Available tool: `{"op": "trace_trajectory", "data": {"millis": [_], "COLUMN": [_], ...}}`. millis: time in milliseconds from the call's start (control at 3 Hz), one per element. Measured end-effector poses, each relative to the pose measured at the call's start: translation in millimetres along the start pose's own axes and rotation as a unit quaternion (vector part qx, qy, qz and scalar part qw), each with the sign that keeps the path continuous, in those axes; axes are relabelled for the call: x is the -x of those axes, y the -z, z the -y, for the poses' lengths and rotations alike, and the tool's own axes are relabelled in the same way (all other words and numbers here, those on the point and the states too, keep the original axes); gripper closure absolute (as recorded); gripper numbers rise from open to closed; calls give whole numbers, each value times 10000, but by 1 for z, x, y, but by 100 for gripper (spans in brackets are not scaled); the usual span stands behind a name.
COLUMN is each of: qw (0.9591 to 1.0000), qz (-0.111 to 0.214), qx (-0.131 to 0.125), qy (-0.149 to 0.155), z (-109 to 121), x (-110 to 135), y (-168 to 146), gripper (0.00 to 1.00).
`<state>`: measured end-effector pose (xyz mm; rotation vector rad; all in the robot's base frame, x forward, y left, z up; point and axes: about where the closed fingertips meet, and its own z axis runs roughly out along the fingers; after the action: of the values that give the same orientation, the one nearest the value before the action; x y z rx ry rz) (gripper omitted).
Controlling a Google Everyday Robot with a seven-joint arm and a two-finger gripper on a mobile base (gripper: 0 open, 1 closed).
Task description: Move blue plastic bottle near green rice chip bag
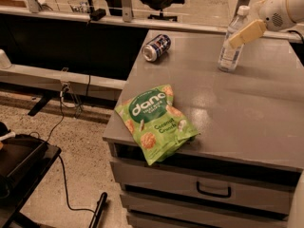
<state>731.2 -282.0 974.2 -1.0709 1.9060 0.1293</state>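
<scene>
The blue plastic bottle (228, 56) stands upright at the far right of the grey cabinet top (247, 103). It is clear, with a white cap. My gripper (239, 38) reaches in from the upper right at the bottle's upper half, its tan end overlapping the bottle's right side. The green rice chip bag (154, 122) lies flat at the front left corner of the top and hangs a little over the front edge. It is far from the bottle.
A blue-and-silver drink can (156, 47) lies on its side at the back left of the cabinet top. Drawers (213, 190) face front below. Cables (66, 127) and a black tray (19, 163) lie on the floor at the left.
</scene>
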Motion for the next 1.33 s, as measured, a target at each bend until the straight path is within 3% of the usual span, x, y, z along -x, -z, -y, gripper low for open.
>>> {"op": "trace_trajectory", "data": {"millis": [333,667,1000,1333], "qw": [9997,9995,9995,9986], "qz": [163,224,232,275], "qx": [-64,-33,125,453], "qy": [-155,-208,-185,-46], "z": [8,10,6,-12], "x": [-5,-10,-11,-2], "y": [-7,-14,-18,-10], "gripper": [17,41,64,87]}}
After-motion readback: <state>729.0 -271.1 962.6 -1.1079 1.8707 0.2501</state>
